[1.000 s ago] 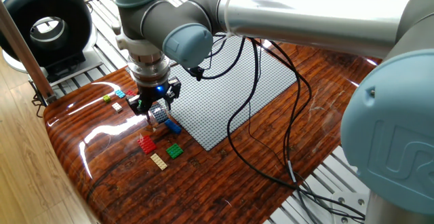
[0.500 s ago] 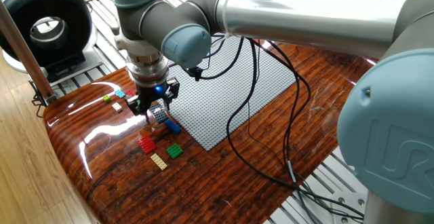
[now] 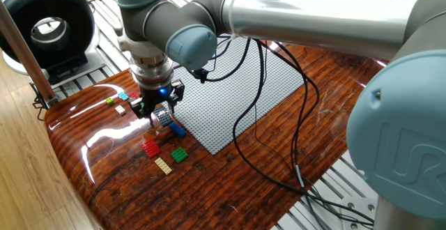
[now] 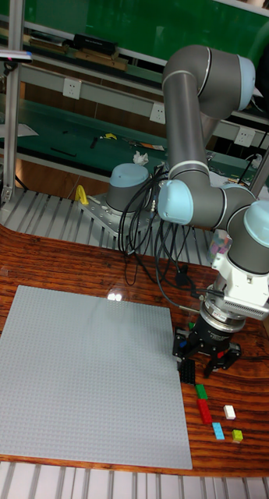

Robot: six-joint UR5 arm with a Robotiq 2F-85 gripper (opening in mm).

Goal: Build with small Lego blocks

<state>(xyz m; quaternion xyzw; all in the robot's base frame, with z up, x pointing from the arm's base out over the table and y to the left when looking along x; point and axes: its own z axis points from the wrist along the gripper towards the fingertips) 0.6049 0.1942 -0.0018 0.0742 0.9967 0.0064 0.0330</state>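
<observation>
Fingers (image 3: pixel 162 116) lowered over a black brick (image 3: pixel 178 129) on the tabletop (image 3: pixel 230 181); grip state unclear. Red brick (image 3: pixel 150 148), green brick (image 3: pixel 180 155), tan brick (image 3: pixel 164 165) just beyond; grey baseplate (image 3: pixel 237 83) alongside.

Blocks all loose on the tabletop, none on the baseplate. Red block (image 3: pixel 150 148), green block (image 3: pixel 179 155) and tan block (image 3: pixel 163 165) lie flat, clustered near the front edge. Blue block (image 3: pixel 177 129) sits just off the baseplate's corner. Farther left, light blue block (image 3: pixel 123 96), white block (image 3: pixel 120 109), yellow-green block (image 3: pixel 110 101), small, near each other, approx. apart.
</observation>
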